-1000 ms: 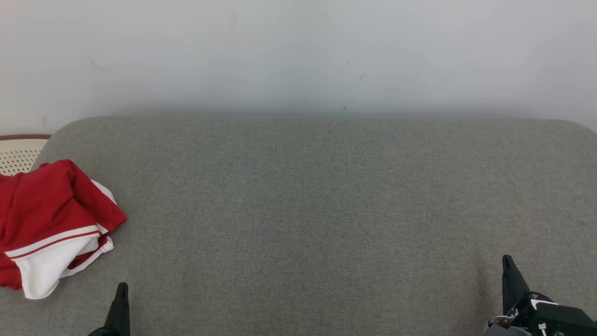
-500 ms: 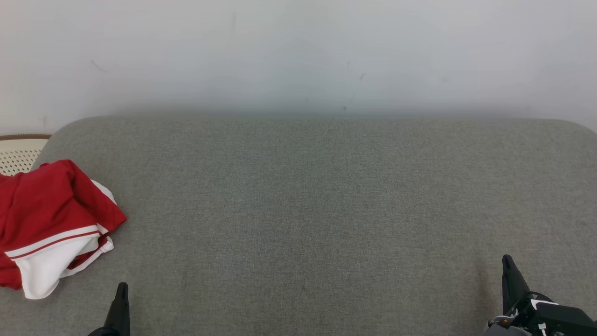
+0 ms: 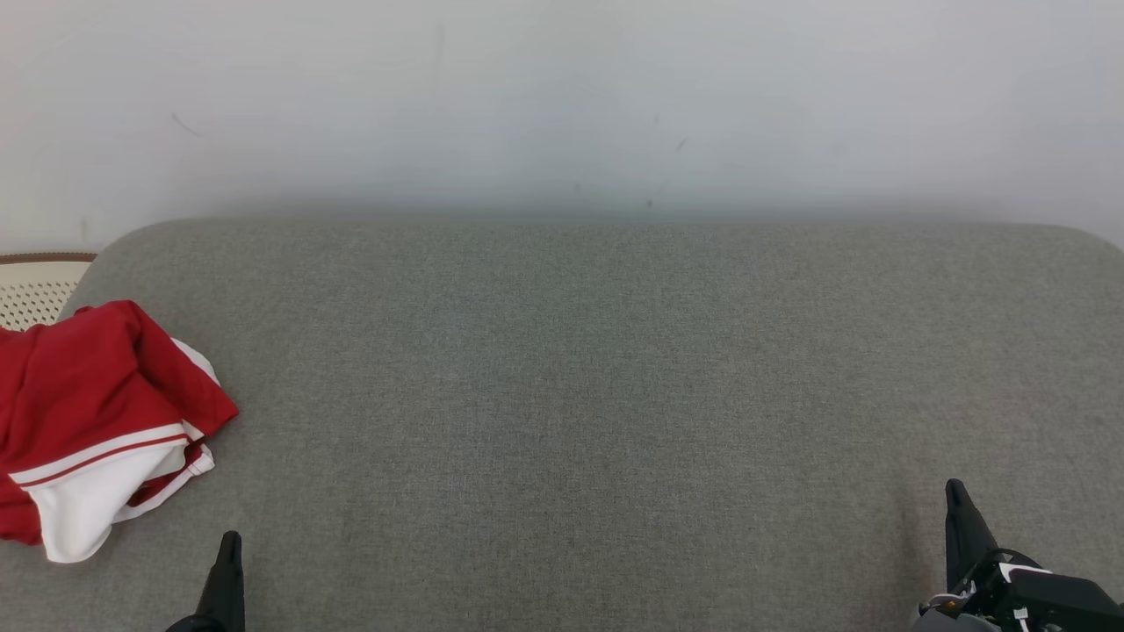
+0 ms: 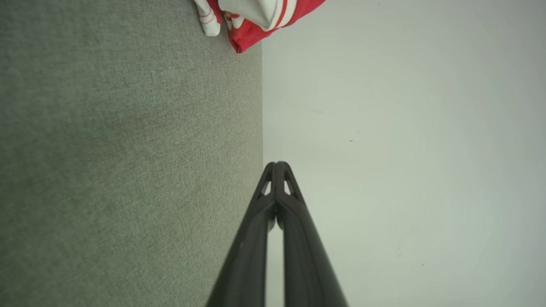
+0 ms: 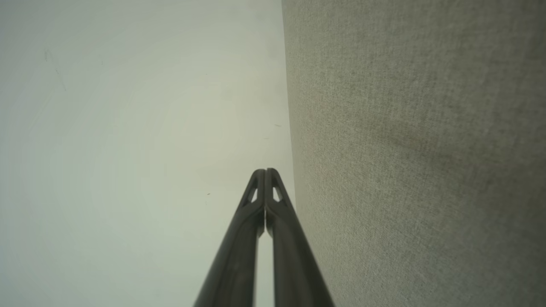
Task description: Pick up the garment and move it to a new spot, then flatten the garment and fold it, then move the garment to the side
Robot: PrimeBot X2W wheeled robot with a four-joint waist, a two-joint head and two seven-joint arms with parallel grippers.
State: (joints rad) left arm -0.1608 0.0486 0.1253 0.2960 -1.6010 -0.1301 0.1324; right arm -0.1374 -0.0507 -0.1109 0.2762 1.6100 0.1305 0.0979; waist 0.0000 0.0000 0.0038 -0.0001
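Garment (image 3: 92, 412) apart, beside left fingers (image 3: 226, 584)

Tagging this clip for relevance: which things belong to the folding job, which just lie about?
Job: red-and-white garment, grey cushion, left pincer, right pincer (both shut).
Lying about: cream perforated object at far left, white wall.

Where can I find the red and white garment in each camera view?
Head view: garment at the left edge, on the grey cushion.
Left wrist view: garment at the top edge, middle.
Right wrist view: grey cushion on the right half.
Shared landmark: the grey cushion.
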